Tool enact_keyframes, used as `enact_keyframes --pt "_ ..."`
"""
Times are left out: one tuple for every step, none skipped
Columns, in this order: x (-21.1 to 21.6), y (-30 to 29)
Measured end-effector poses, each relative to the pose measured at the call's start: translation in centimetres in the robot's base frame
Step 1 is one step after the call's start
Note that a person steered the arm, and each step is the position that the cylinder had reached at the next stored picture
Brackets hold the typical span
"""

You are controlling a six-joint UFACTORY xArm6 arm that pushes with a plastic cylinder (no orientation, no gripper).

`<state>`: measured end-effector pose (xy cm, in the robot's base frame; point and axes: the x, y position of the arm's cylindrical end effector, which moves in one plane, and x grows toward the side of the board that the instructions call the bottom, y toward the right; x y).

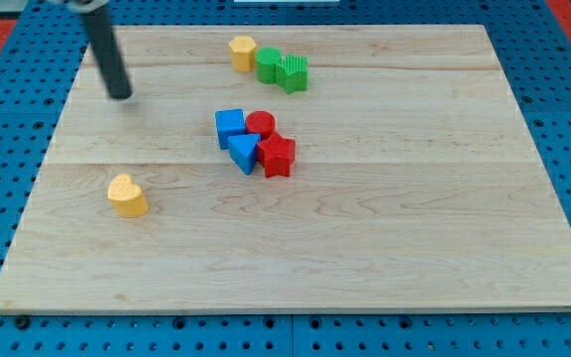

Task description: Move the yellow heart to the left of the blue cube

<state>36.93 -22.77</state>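
The yellow heart (127, 195) lies on the wooden board (385, 248) at the view's lower left. The blue cube (230, 127) sits near the board's middle, up and to the right of the heart, well apart from it. My tip (121, 96) is at the view's upper left, above the heart and to the left of the blue cube, touching no block.
A blue triangular block (244, 152), a red cylinder (260, 123) and a red star-like block (278, 155) cluster against the blue cube's right and lower sides. At the view's top are a yellow block (243, 52) and two green blocks (269, 64) (292, 72).
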Motion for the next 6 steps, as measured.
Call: enact_keyframes --pt "8.5 -3.5" --pt "17.8 -3.2" --pt "17.2 2.9" --pt "12.8 6.3" --pt "11.9 8.1" --pt "8.4 7.2"
